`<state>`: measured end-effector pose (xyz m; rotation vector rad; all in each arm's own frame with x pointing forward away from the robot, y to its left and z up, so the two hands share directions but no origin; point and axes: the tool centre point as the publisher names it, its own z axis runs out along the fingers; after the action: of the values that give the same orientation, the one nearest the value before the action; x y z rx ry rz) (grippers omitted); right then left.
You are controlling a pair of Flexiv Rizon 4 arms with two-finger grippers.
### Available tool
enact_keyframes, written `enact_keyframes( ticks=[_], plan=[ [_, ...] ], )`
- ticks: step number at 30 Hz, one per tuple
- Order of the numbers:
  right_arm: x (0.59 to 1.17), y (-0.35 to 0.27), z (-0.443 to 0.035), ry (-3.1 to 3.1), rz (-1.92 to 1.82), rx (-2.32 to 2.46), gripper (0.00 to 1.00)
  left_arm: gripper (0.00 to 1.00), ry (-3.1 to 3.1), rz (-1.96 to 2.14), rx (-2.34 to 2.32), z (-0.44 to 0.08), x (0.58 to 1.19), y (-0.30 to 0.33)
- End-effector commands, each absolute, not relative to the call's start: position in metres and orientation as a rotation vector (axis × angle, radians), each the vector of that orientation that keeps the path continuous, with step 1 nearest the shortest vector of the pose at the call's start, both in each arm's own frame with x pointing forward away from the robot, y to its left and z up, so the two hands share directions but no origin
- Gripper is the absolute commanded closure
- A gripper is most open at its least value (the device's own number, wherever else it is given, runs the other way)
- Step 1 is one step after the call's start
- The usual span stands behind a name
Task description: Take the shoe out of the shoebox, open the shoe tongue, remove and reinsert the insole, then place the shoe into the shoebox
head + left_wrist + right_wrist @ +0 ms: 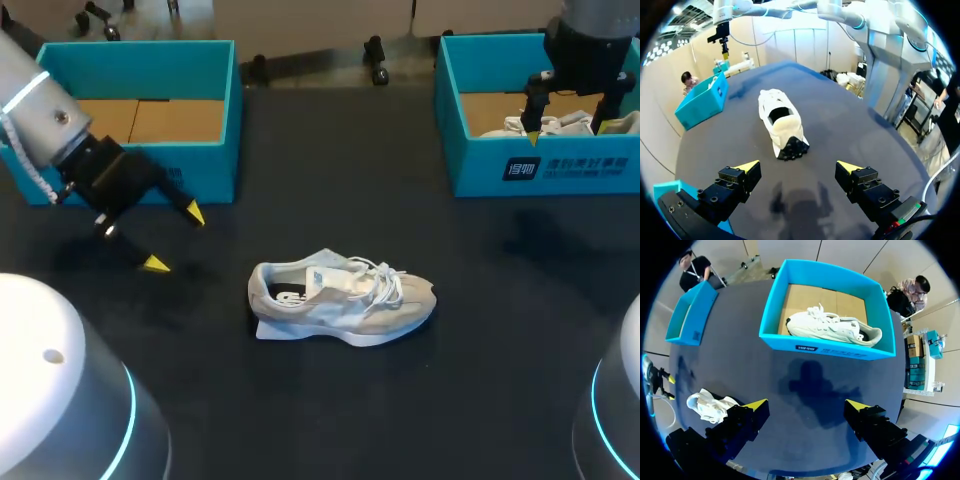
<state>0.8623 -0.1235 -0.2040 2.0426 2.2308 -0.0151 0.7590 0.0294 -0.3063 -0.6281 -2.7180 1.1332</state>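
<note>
A beige and white shoe [340,295] lies on its sole in the middle of the dark table, toe to the right, laces loose. My left gripper [175,238] hovers open to the left of it. In the left wrist view the shoe [781,122] lies ahead of the open left gripper [797,167], heel towards it. My right gripper [568,128] hangs open over the table in front of the right teal shoebox [545,165]. A second white shoe [832,327] lies inside this shoebox [825,347], seen beyond the empty right gripper [807,405].
An empty teal shoebox [215,110] with a cardboard floor stands at the back left, just behind my left arm. Bare tabletop surrounds the shoe. In the right wrist view the table shoe [710,407] shows beside the fingers and the left box [690,315] farther off.
</note>
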Motion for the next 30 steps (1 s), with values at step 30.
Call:
enact_keyframes(
  ticks=[30],
  plan=[
    [0.862, -0.124, -0.205, 2.231, -0.011, 2.042, 0.0, 0.0, -2.6, 1.637, -0.164, -0.361, 0.736, 0.04]
  ],
)
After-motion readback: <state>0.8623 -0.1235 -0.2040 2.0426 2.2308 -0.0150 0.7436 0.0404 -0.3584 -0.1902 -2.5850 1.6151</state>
